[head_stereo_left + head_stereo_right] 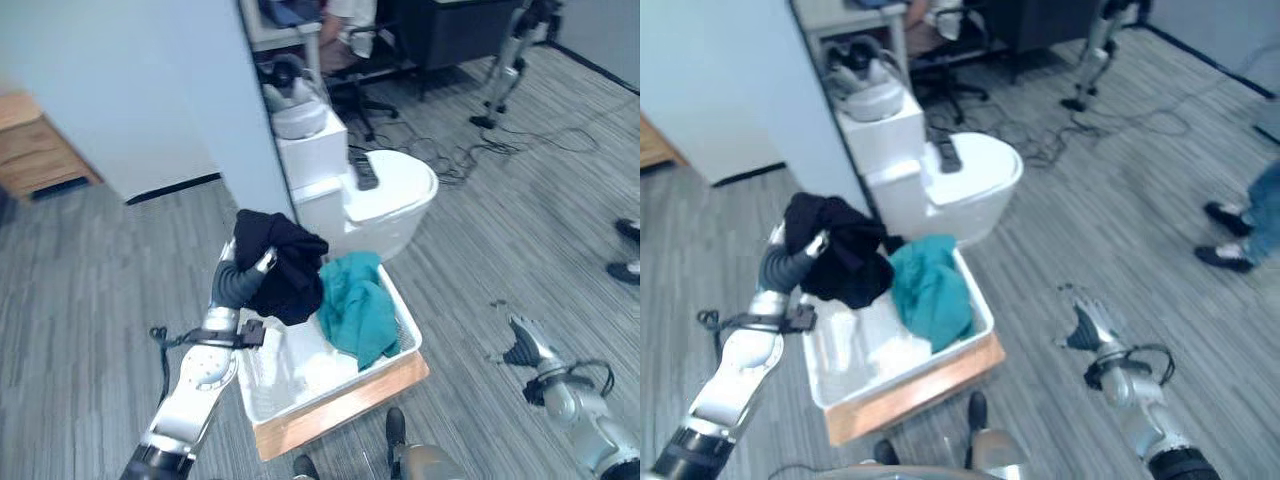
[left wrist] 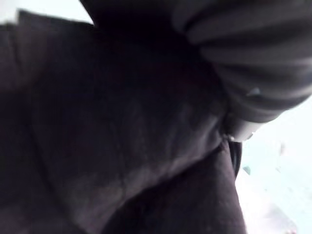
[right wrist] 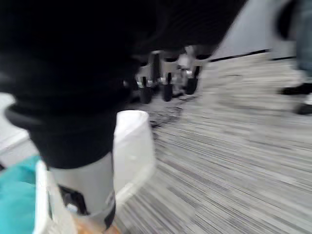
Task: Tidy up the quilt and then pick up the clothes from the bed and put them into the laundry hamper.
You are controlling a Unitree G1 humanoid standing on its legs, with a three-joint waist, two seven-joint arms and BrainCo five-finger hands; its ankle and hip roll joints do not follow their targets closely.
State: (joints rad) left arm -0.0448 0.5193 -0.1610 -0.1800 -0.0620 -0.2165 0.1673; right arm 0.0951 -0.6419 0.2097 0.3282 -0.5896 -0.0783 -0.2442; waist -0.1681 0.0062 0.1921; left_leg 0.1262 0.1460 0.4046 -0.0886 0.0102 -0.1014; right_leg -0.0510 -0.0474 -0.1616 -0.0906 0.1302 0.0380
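grey floor (image 1: 100, 300), white hamper (image 1: 405, 330), black garment (image 1: 285, 262) draped over left robot hand (image 1: 262, 262)

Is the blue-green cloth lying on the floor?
No, the teal cloth lies inside the white hamper, draped toward its rim.

Silver-grey arms w/ perforated forearm shells, dark ribbed covers over wrists; left hand (image 1: 262, 262) & right hand (image 1: 1085, 325) both silver w/ dark-tipped fingers (image 3: 168, 90).

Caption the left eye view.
Left robot hand holds black garment over white hamper holding teal cloth.
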